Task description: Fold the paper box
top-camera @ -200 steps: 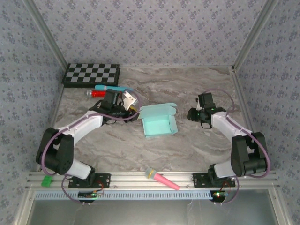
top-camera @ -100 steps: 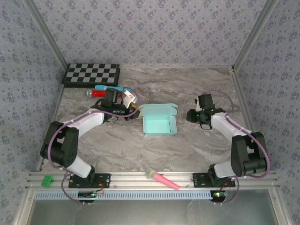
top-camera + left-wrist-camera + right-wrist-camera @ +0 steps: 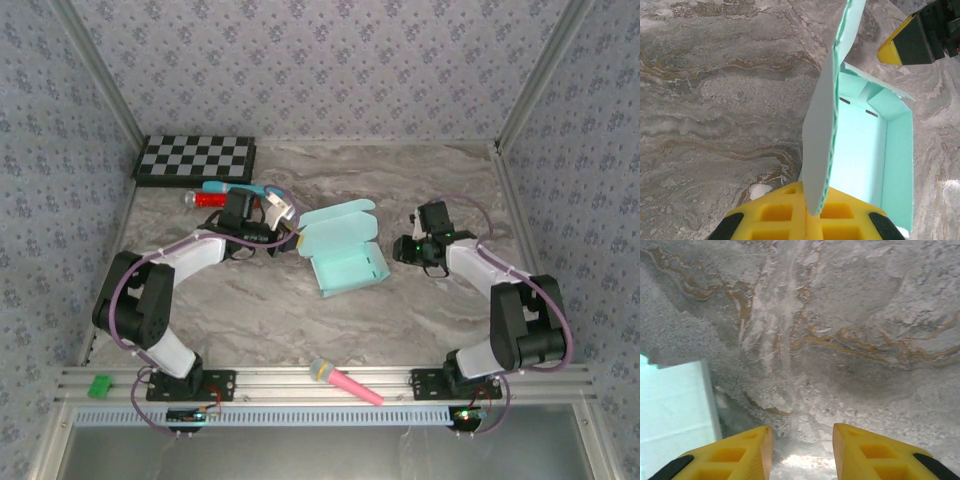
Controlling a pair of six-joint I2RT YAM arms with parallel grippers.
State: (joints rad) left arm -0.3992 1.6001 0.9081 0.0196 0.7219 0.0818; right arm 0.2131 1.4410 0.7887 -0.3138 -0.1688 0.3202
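The paper box (image 3: 347, 262) is a pale aqua open tray with its lid standing up, lying mid-table and skewed. My left gripper (image 3: 291, 238) is at the box's left corner, shut on the lower edge of the raised lid (image 3: 826, 125); in the left wrist view the card edge runs down between the yellow fingertips of the left gripper (image 3: 812, 212), with the box's open inside (image 3: 860, 150) to the right. My right gripper (image 3: 402, 250) hovers just right of the box, open, with bare marble between its fingers (image 3: 745, 452). The box (image 3: 672, 410) edges into the right wrist view at the left.
A black-and-white checkerboard (image 3: 195, 160) lies at the back left, with a red and a teal object (image 3: 215, 194) just in front of it. A pink microphone-like toy (image 3: 345, 382) rests on the front rail, and a green block (image 3: 100, 385) at its left end.
My left gripper has closed on the lid's edge. The box has swung round, its lid lifted and its near end pushed toward the right. The right gripper has edged slightly left.
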